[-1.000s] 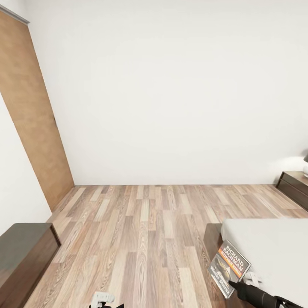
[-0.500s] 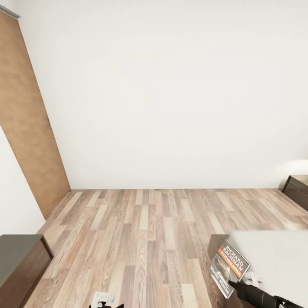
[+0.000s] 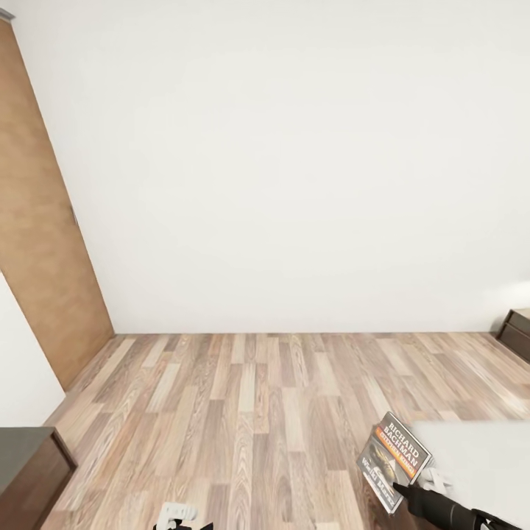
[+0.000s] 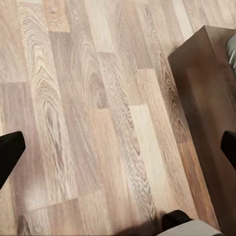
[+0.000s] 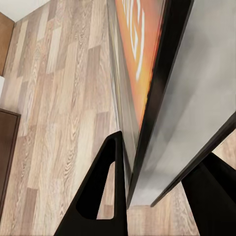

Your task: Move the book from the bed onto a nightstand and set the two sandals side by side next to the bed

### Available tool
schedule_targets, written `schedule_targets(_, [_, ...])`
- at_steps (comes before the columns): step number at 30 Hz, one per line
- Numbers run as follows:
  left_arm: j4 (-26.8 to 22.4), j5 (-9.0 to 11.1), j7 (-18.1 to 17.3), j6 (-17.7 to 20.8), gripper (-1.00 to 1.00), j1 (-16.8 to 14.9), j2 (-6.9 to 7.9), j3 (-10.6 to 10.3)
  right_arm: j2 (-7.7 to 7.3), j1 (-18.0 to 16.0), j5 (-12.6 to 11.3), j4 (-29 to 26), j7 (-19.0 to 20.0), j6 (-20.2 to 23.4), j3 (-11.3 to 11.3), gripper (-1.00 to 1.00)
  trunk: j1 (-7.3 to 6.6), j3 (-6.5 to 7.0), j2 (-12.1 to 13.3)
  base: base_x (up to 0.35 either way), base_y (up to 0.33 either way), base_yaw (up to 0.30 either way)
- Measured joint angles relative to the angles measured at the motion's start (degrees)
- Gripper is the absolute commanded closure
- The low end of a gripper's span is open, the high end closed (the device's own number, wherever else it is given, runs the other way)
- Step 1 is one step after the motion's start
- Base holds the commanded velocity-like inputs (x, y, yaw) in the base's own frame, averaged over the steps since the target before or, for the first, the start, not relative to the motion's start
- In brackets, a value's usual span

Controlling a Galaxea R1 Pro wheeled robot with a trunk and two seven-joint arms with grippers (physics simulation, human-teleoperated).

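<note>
- In the head view we see the right gripper (image 3: 405, 489) low at the right side, with its black fingers closed on the lower corner of the book (image 3: 394, 460).
- The book is lifted and tilted, its cover with the orange band and the white "Richard Bachman" letters faces the camera; it is just in front of the corner of the bed (image 3: 478, 460).
- In the right wrist view the book (image 5: 142, 73) is seen edge-on, between the two black fingers (image 5: 101, 196), which press it from both sides, so this pincer is about half open and holds the book.
- In the left wrist view the left gripper (image 4: 118, 152) is wide open: one fingertip is at each side of the picture and nothing is between them.
- Under this gripper lies the wood-plank floor (image 4: 88, 123), and beside it we see the dark brown base (image 4: 206, 113) of the bed.
- A white wall (image 3: 294, 162) stands behind the floor (image 3: 250, 397), with a brown door (image 3: 44, 258) at the left.
- A dark brown cabinet (image 3: 26, 471) is at the lower left, and a corner of the nightstand (image 3: 517, 331) is at the right edge.
</note>
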Motion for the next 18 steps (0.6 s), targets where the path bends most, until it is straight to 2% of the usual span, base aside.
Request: schedule_targets(18, [0.0, 0.0, 0.0, 0.0, -1.0, 0.0, -0.01, 0.0, 0.0, 0.0, 0.0, 0.0, 0.0, 0.0, 0.0, 1.0, 0.0, 0.0, 0.0, 0.331, 0.0, 0.0])
